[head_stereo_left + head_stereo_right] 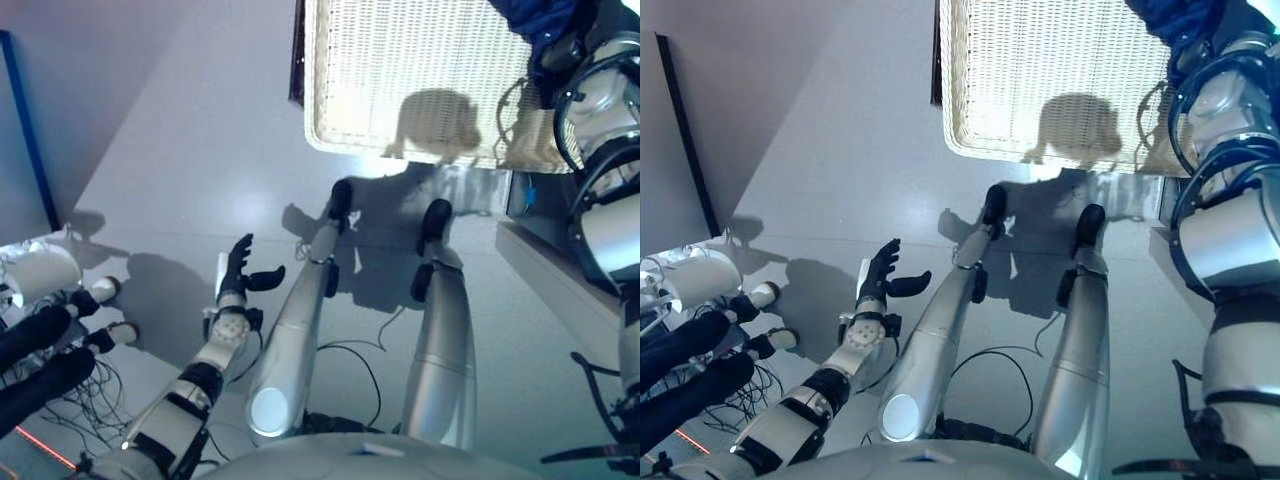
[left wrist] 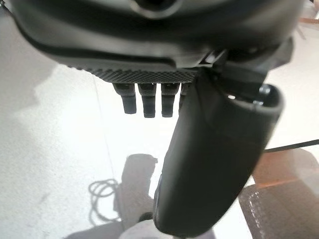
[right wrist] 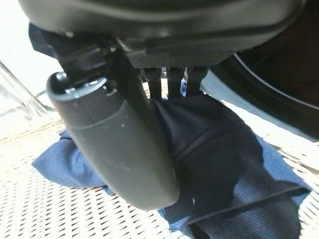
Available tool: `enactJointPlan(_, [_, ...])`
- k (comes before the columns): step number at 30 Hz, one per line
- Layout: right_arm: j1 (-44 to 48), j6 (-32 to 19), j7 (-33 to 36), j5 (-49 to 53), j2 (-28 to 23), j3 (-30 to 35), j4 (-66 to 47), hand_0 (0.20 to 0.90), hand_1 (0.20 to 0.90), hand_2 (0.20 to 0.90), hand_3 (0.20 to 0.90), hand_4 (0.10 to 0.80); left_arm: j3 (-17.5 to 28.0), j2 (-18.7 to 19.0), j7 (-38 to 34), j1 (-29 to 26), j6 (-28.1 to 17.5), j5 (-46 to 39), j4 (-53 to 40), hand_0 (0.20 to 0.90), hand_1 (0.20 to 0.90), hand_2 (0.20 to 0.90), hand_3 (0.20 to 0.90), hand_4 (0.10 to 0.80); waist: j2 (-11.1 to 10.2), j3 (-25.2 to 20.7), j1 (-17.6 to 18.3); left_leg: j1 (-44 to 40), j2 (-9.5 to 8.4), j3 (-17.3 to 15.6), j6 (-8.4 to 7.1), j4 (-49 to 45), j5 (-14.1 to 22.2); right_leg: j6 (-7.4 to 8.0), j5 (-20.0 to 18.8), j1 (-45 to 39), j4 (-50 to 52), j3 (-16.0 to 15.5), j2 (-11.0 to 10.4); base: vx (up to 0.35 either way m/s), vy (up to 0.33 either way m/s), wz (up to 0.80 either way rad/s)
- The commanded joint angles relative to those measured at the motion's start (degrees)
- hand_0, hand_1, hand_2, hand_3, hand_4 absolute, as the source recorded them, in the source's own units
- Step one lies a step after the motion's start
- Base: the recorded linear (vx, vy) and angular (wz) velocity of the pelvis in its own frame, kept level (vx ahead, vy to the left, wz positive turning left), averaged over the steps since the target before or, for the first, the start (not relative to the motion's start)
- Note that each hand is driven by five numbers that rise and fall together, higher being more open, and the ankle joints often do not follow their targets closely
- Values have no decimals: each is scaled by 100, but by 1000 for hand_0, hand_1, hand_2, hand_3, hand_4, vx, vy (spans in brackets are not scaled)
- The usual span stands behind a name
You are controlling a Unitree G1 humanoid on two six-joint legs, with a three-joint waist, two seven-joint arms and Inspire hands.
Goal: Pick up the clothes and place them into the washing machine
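A dark blue cloth [image 3: 224, 164] lies under my right hand [image 3: 114, 139], whose fingers and thumb are straight over its folds. The eye views show that hand [image 1: 565, 52] raised at the upper right, with the blue cloth [image 1: 535, 18] bunched above it, over the right end of a white wicker basket [image 1: 400, 80]. The basket's perforated floor [image 3: 60, 209] shows under the cloth. My left hand [image 1: 240, 275] hangs low at the left over the floor, fingers straight and spread, holding nothing.
A dark curved rim [image 3: 279, 74] shows close behind the cloth in the right wrist view. A grey box [image 1: 525, 195] stands beside the basket on the right. White equipment with dark limbs and cables [image 1: 45, 300] sits at the far left.
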State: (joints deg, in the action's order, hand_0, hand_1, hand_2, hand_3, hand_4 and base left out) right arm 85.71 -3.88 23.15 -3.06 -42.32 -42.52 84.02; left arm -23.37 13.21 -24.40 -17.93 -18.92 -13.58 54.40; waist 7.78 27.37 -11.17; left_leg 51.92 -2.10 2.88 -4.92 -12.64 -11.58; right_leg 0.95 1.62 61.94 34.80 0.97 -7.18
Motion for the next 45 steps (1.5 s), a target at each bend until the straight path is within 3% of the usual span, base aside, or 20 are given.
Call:
enactJointPlan(1, [368, -138, -65, 338, -601, -366, 127, 813, 813, 813, 813, 742, -4, 294, -188, 356, -94, -85, -99, 900, 900, 900, 900, 800, 375, -73, -42, 355, -185, -263, -58, -374, 353, 129, 176, -290, -334, -12, 213, 14, -7, 7])
enactJointPlan(2, [366, -138, -65, 338, -602, -366, 127, 742, 742, 742, 742, 695, -5, 294, -188, 358, -94, -85, -101, 900, 900, 900, 900, 800, 375, -74, -42, 355, -185, -262, -58, -373, 352, 128, 176, -291, -335, -13, 213, 13, -5, 7])
enactJointPlan(3, [397, -141, -72, 373, -625, -331, 164, 425, 425, 425, 425, 483, -8, 296, -187, 384, -110, -73, -174, 900, 900, 900, 900, 800, 392, -63, -58, 369, -200, -264, -75, -376, 317, 128, 179, -279, -304, -27, 201, 4, -3, 5])
enactJointPlan(4, [397, -142, -73, 373, -624, -331, 165, 300, 300, 300, 300, 400, -8, 296, -187, 384, -110, -73, -175, 900, 900, 900, 900, 800, 392, -63, -58, 369, -201, -264, -75, -376, 317, 128, 179, -278, -303, -26, 201, 15, -1, 4])
enactJointPlan(16, [-107, -298, -123, 976, -500, 298, 14, 300, 300, 300, 300, 400, -80, 311, -150, 513, -82, 43, -333, 900, 900, 900, 900, 800, 401, -174, -144, 32, -259, -249, 4, -319, 387, 126, 229, -632, -421, 18, 195, 6, 0, 0])
enactJointPlan(22, [-455, -385, -178, 1365, -302, 629, -152, 300, 300, 300, 300, 400, -100, 349, -102, 533, -67, 100, -289, 900, 900, 900, 900, 800, 307, -266, -103, -324, -283, -280, 50, -271, 462, 159, 226, -1020, -561, 35, 198, 49, 4, -3])
enactJointPlan(24, [-628, -482, -173, 1777, -212, 923, -282, 300, 300, 300, 300, 400, -90, 343, -88, 513, -47, 125, -248, 900, 900, 900, 900, 800, 280, -282, -88, -394, -255, -316, 101, -220, 331, 153, 28, -1154, -706, 13, 219, -45, 22, -6])
enactJointPlan(36, [-1536, -1246, -576, 4777, 780, 2616, -1191, 300, 300, 300, 300, 400, -122, 361, 110, 624, 40, 136, 41, 900, 900, 900, 900, 800, 183, -483, 130, -1387, -238, -457, 283, 151, 489, 258, -91, -2145, -1308, 156, 295, 41, 26, -13])
enactJointPlan(45, [-2349, -1919, -873, 6274, 1542, 3748, -1994, 300, 300, 300, 300, 400, -76, 268, 397, 942, 47, 51, 181, 900, 900, 900, 900, 800, 383, -765, 255, -2043, -291, -550, 391, 449, 556, 301, -109, -2740, -1642, 268, 276, 62, 45, -14])
